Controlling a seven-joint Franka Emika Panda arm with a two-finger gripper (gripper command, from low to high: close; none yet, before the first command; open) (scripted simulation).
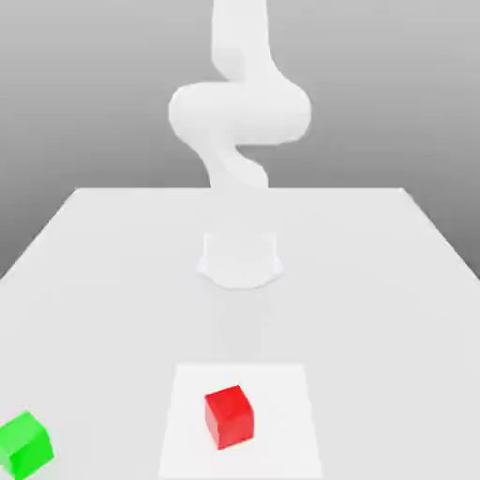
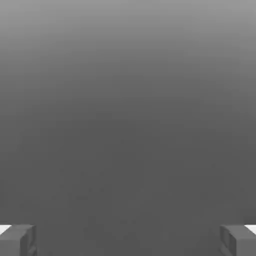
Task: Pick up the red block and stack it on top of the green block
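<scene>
The red block (image 1: pixel 230 416) is a small glossy cube resting on a paler square patch (image 1: pixel 281 394) near the table's front edge in the exterior view. The green block (image 1: pixel 25 444) sits on the table well off to the exterior view's left of it, close to the front corner. In the hand view my gripper (image 2: pixel 128 241) is open, with its two grey fingertips (image 2: pixel 17 241) far apart and only a plain grey background between them. Neither block is between the fingers.
The white arm rises from its base (image 1: pixel 239 259) at the middle of the white table (image 1: pixel 375 281), bends at a bulky joint (image 1: pixel 240 111) and goes up past the top of the exterior view. A bare stretch of table separates the two blocks.
</scene>
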